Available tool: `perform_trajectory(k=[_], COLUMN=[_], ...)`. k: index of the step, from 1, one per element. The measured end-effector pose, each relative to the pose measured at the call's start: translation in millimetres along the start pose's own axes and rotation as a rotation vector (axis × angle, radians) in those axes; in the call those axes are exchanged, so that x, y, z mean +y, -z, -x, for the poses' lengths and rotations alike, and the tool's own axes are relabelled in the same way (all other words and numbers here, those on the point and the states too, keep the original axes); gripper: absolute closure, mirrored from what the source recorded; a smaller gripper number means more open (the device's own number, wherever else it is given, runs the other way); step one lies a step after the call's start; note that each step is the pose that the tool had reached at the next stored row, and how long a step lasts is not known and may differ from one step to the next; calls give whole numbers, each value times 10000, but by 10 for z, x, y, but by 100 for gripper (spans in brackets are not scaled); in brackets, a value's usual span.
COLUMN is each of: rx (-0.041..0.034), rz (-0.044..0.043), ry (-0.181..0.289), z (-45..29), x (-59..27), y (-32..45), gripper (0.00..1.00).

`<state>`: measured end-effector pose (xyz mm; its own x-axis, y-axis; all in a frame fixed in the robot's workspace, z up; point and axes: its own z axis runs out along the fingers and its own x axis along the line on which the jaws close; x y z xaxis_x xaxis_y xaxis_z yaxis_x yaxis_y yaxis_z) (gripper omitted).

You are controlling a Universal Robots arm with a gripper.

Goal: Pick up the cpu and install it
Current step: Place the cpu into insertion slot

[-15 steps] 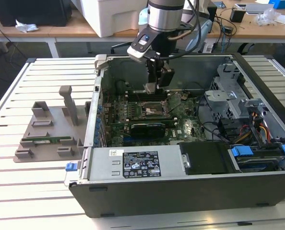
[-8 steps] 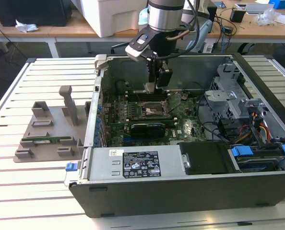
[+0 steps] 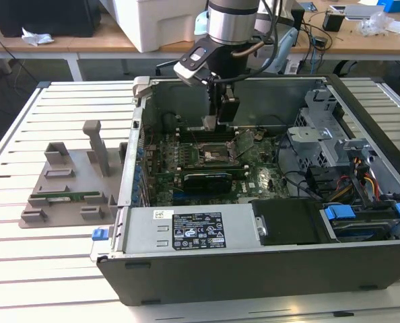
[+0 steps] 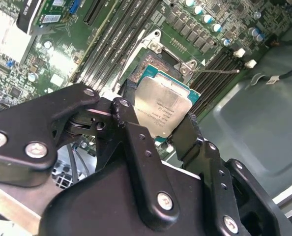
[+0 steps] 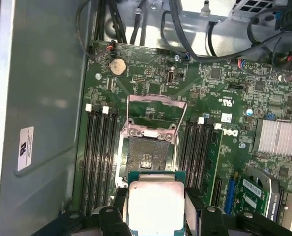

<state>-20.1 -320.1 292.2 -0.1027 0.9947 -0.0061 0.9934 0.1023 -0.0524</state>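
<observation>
The cpu (image 4: 163,109) (image 5: 155,204) is a flat square chip with a silver metal top and green rim, held between my gripper's (image 4: 156,125) black fingers (image 4: 190,135). In the first wrist view it hangs just above the motherboard, close to the empty socket (image 5: 148,156), whose metal load frame (image 5: 156,115) stands flipped open. In the exterior view my gripper (image 3: 217,121) reaches down inside the open computer case (image 3: 254,262), over the socket (image 3: 217,156) in the middle of the board.
Memory slots (image 5: 99,152) flank the socket on both sides. A black expansion card (image 3: 207,180) sits in front of the socket. Cables and a drive cage (image 3: 321,145) fill the exterior view's right of the case. A grey parts holder (image 3: 69,185) lies on the slatted table outside it.
</observation>
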Motion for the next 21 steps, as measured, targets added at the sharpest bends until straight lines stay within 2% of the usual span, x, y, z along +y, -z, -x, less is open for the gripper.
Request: perform_trajectory(k=[3, 21], rx=[15, 18], rz=[-2, -2], ry=[-346, -378], z=[0, 0], x=[0, 1], y=[0, -23], gripper=[45, 45])
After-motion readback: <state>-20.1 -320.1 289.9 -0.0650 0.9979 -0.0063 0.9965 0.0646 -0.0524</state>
